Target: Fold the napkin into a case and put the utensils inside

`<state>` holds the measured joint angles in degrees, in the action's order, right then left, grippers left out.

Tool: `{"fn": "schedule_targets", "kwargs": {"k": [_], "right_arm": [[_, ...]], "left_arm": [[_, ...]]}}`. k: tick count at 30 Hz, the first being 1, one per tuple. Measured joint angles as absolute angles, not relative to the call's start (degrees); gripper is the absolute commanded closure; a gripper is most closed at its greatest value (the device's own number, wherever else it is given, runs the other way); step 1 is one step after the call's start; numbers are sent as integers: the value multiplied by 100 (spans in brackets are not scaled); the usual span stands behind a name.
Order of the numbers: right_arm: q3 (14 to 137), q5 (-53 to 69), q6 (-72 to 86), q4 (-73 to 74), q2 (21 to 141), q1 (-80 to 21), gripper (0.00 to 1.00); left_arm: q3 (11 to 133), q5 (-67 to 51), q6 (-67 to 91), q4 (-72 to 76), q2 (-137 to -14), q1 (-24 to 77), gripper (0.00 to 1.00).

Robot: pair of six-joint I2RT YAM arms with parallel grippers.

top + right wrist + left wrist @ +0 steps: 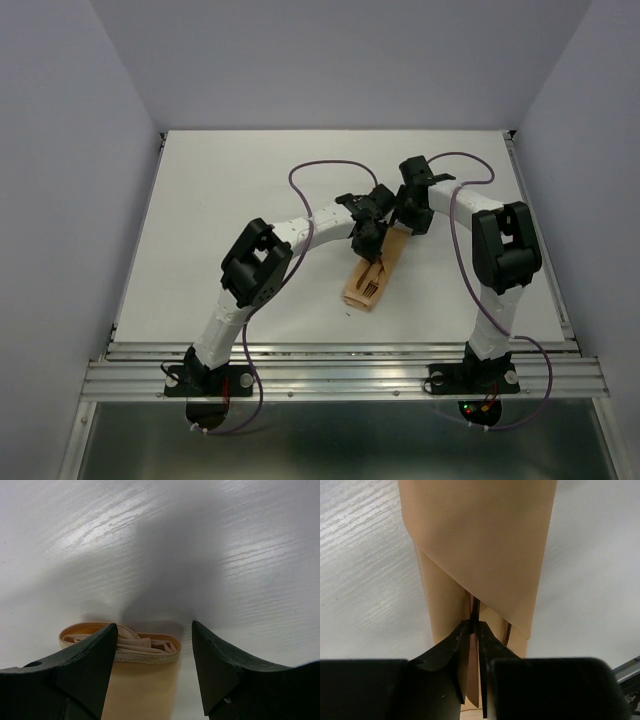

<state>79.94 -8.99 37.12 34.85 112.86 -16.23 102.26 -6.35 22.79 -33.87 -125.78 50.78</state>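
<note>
Surface: white wood-grain table with pale lavender walls on three sides. You only get the walls in the top view.
Case: the tan folded case lies flat at mid-table, slanted, between the two arms.
Fork: the fork shows its paler head at the case's near end. Only the top view shows that head.
Left gripper: the left gripper is low over the case. Its wrist view shows the jaws nearly together with a thin dark utensil running between the tips and under a diagonal flap. You cannot tell whether the tips press it or just flank it.
Top view on left jaws: hidden by the wrist, so you get nothing there.
Right gripper: the right gripper has its jaws spread wide with nothing between them, hanging near the case's far end.
Right wrist only: you see that end edge-on, with layered folds stacked inside an outer wrap. The other views miss this.
</note>
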Motion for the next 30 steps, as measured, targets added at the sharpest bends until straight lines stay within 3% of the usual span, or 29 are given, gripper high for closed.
{"fn": "schedule_targets", "kwargs": {"k": [5,12,20,30], "right_arm": [[7994,-899,3712,3485,11284,-1623,34],[7994,-956,3730,3509,11225,-1623,29],[8042,-1706,3726,3723,10750,-1555,0],[7885,-2888,3752,3804,9463,-1120,0]], "left_arm": [[10226,-648,2324,-3350,-12578,5078,54],[10226,-639,2335,-3345,-12575,5078,54],[10071,-497,2320,-3454,-12191,5078,54],[9791,71,2003,-3527,-10197,5076,54]]}}
